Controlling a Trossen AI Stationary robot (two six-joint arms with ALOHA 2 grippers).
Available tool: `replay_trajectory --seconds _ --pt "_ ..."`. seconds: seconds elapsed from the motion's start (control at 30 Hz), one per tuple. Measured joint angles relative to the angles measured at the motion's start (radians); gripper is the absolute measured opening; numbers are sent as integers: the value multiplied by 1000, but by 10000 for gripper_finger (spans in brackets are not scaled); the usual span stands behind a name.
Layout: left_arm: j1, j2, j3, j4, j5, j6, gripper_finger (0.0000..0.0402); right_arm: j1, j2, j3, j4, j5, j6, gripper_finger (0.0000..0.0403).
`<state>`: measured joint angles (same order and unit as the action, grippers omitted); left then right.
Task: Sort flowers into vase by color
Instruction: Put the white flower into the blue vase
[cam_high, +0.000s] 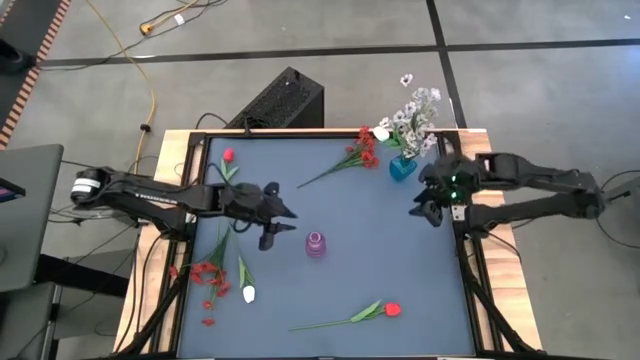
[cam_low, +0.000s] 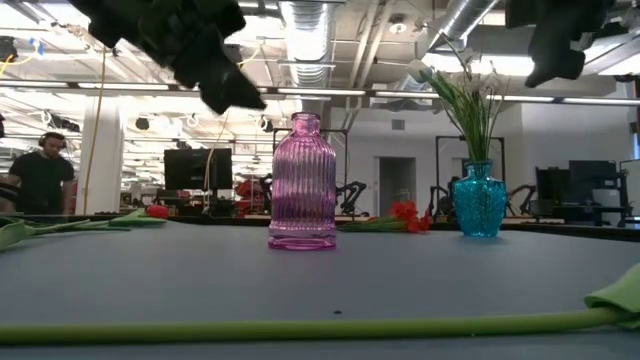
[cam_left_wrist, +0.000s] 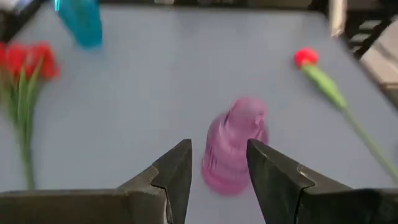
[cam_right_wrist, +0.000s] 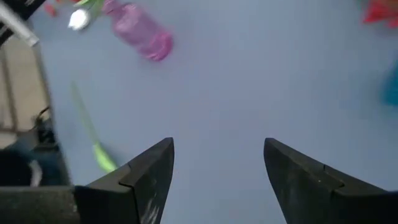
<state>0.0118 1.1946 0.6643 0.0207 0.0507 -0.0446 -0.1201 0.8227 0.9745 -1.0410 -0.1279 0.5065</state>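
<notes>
A ribbed pink vase (cam_high: 316, 244) stands upright mid-table. A blue vase (cam_high: 403, 167) at the far right holds white flowers (cam_high: 415, 108). Flowers lie flat on the table: a red spray (cam_high: 363, 152) at the far side, a red tulip (cam_high: 229, 156) at the far left, a red spray (cam_high: 207, 275) and a white bud (cam_high: 248, 293) at the near left, and a red tulip (cam_high: 391, 311) at the near edge. My left gripper (cam_left_wrist: 217, 171) hovers open just left of the pink vase (cam_left_wrist: 235, 148), holding nothing. My right gripper (cam_right_wrist: 217, 162) hangs open and empty near the blue vase.
The near tulip's green stem (cam_low: 300, 328) lies across the front of the table. A black box (cam_high: 282, 100) sits beyond the far edge. Bare blue tabletop (cam_high: 380, 240) stretches between the pink vase and my right gripper. A person (cam_low: 40, 175) stands far off in the room.
</notes>
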Motion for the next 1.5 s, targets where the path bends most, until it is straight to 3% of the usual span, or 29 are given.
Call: replay_trajectory --seconds 0.13,0.33,0.5,0.7,0.87,1.3,1.5 --pt "-32 3 0 -137 -74 -83 142 176 47 0 56 103 70 276" --pt "-53 3 72 -398 28 -36 142 380 153 0 163 246 79 276" --pt "-59 3 165 -680 27 106 142 463 260 0 248 285 52 276" --pt "-59 3 197 -860 -4 374 142 485 363 0 276 285 20 276" --pt "-60 28 151 -986 19 518 142 485 421 0 280 287 15 276" --pt "-110 230 83 -1011 -16 540 142 485 460 0 298 287 -71 276" --pt "-146 369 87 -989 -104 570 142 485 460 0 326 287 -71 276"
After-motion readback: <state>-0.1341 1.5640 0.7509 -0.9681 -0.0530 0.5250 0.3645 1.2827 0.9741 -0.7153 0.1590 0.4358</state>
